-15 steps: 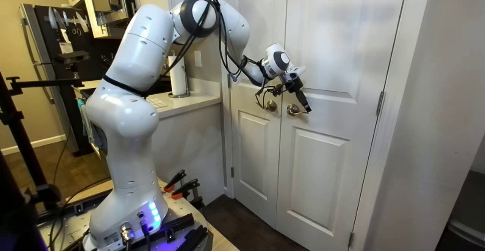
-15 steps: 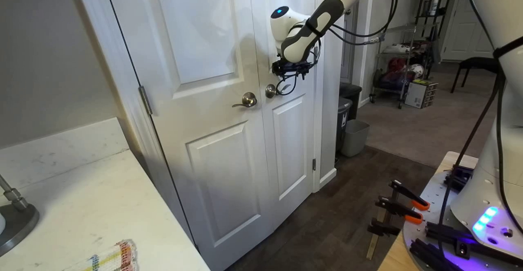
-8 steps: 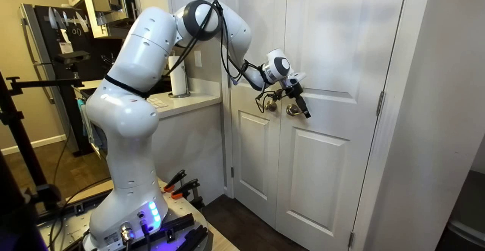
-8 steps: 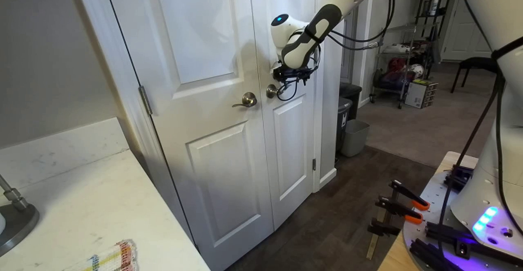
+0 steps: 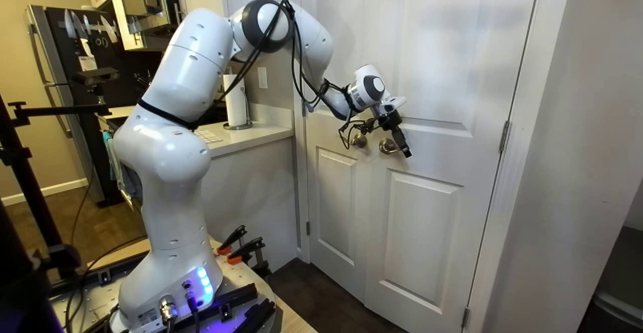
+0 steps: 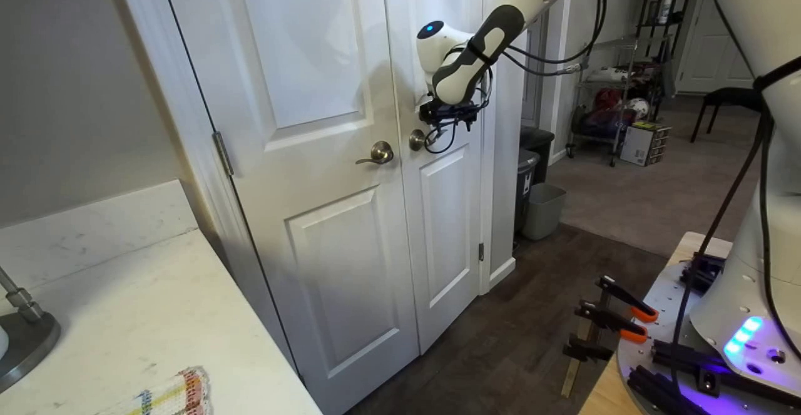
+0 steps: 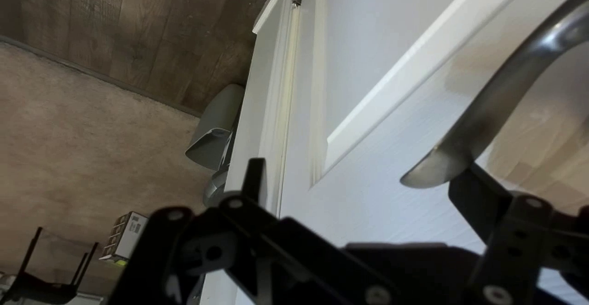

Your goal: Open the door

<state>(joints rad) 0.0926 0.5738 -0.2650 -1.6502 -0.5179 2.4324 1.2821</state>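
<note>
The door [image 5: 444,162] has just edged outward; opening seems begun. Jaws stand apart, one finger [image 7: 481,201] behind the lever [image 7: 483,112].

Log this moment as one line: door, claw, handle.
door: not swung wide | claw: open | lever handle: one finger at its free end, touch unclear | door opening: unfinished
</note>
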